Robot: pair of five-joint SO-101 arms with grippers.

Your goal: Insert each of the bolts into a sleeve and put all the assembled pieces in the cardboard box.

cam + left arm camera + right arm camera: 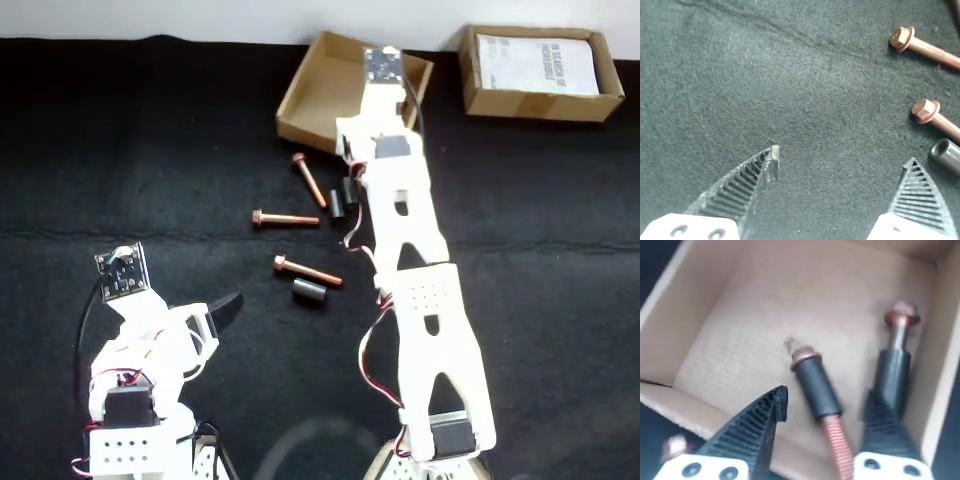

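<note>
The right gripper (829, 402) holds its fingers (762, 422) spread apart just above the floor of the cardboard box (700, 330), gripping nothing. Between them lies an assembled piece (816, 387), a bolt through a dark sleeve. A 2nd assembled piece (894, 367) lies beside it, near the box wall.

The left gripper (843, 156) also stands wide open and empty, low over the black cloth (740, 75). The nearest bolt (932, 114) and a loose sleeve (946, 154) lie just beyond one fingertip.

In the high view, 3 bare bolts (285, 218) and 3 empty sleeves (309, 293) lie on the cloth between the arms, near the box.

The step in hand looks like a drop-off, with 2 pieces boxed and 3 pairs to go. The next move calls for lifting the right arm clear of the box wall. Then 1 gripper must steady a sleeve while the other lines a bolt's shank up with its bore.
</note>
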